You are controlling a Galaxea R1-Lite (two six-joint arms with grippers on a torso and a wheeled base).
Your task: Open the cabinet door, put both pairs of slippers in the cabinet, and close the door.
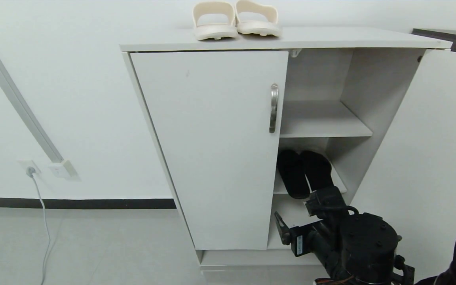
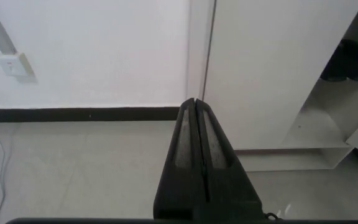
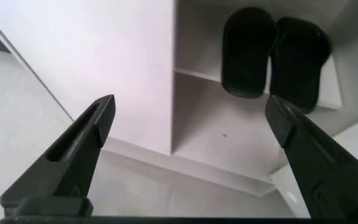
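Note:
A white cabinet (image 1: 283, 39) stands against the wall. Its left door (image 1: 212, 150) is shut and its right door (image 1: 430, 158) is swung wide open. A cream pair of slippers (image 1: 236, 19) rests on the cabinet top. A black pair of slippers (image 1: 303, 172) lies on the middle shelf, also seen as dark soles (image 3: 272, 53) from the right wrist and a dark shape (image 2: 347, 62) from the left wrist. My right gripper (image 3: 188, 106) is open, low in front of the open side, just below the black pair, holding nothing; one finger (image 1: 280, 227) shows. My left gripper (image 2: 194, 102) is shut and empty, low near the floor, left of the cabinet.
The left door carries a metal handle (image 1: 274, 107) at its inner edge. An upper shelf (image 1: 323, 118) sits above the black pair, and a bottom compartment (image 3: 229, 143) lies below it. A wall socket with a cable (image 1: 28, 171) hangs at the left, above tiled floor (image 1: 93, 245).

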